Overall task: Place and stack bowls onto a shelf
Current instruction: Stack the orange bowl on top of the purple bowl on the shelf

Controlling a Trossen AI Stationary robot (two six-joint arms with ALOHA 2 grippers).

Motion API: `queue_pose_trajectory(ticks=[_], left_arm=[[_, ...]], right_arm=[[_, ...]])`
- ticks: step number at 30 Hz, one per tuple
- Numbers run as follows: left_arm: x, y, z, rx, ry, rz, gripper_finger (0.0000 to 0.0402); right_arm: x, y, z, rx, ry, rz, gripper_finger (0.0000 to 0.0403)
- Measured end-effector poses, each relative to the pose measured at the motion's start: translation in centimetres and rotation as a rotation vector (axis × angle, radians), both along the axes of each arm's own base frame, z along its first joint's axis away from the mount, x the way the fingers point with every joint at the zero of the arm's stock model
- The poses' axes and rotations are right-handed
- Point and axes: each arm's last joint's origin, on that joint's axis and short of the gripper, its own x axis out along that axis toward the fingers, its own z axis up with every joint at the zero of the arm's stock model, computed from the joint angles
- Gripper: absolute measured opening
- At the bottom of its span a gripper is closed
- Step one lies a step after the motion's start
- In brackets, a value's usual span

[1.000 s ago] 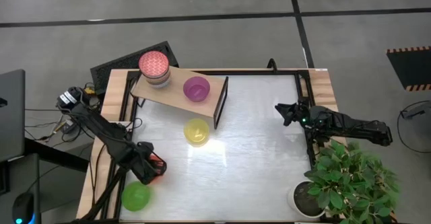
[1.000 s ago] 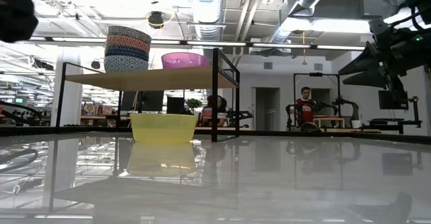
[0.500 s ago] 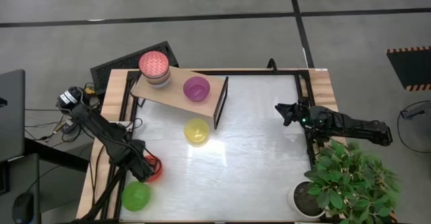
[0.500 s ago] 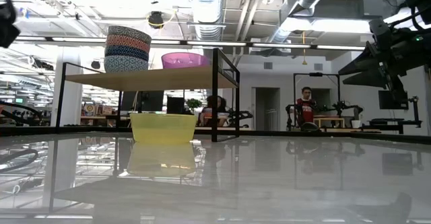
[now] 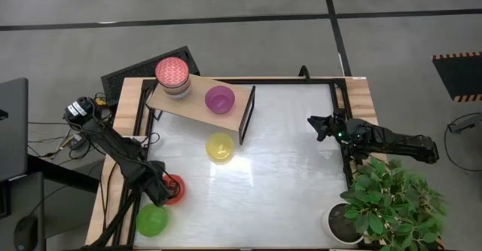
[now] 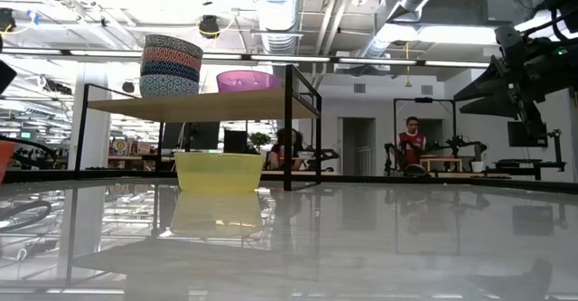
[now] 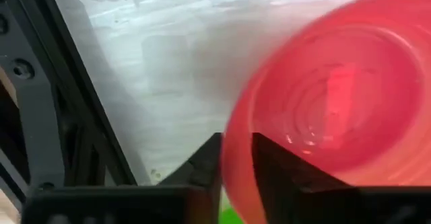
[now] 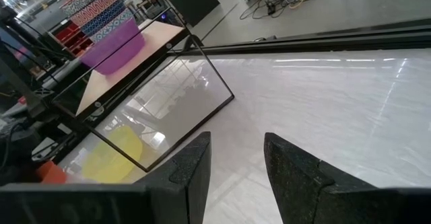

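Observation:
The red bowl sits near the table's front left, with my left gripper down on its left side, shut on its rim. The green bowl rests on the table just nearer the front edge. The yellow bowl stands on the table beside the shelf. On the shelf stand the purple bowl and a stack of patterned bowls. My right gripper hangs open at the table's right side, with nothing between its fingers. My left gripper has the red bowl's rim between its two fingers, on the side toward the table's left edge. One finger stands outside the wall and the other inside the hollow. The fingers come from above, pointing down.
A dark frame rail runs along the table's left edge close to my left gripper. A potted plant fills the front right corner. The shelf's dark end panel stands by the yellow bowl. Bare tabletop lies in the middle.
My left gripper has sunk onto the red bowl's left side and shifted a little toward the table's left edge. More of the bowl's inside shows from above than before, and a red edge has come into the low view's left border.

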Motion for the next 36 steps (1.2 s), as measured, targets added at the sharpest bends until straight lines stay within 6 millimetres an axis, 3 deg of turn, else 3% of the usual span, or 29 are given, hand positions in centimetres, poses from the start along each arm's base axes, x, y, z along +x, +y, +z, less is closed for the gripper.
queue_pose_trajectory(ticks=[4, 10, 18, 24, 36], left_arm=[[0.5, 0.0, 0.4, -0.010, -0.014, 0.035, 0.0009], [2.2, 0.2, 2.0, -0.043, -0.061, 0.121, 0.0000], [6.0, 1.7, 6.4, -0.018, -0.259, 0.181, 0.0000], [8.5, 4.3, 10.8, 0.188, -0.467, 0.248, 0.0000], [11.1, 10.6, 18.3, 0.633, -0.766, 0.482, 0.0000]], right_arm=[[0.0, 0.0, 0.0, 0.000, 0.001, -0.001, 0.0164], [0.0, 0.0, 0.0, 0.000, 0.001, -0.001, 0.0164], [0.0, 0.0, 0.0, 0.000, 0.001, -0.001, 0.0164], [0.0, 0.0, 0.0, 0.005, -0.003, -0.002, 0.0164], [0.0, 0.0, 0.0, 0.006, -0.004, -0.003, 0.0164]])
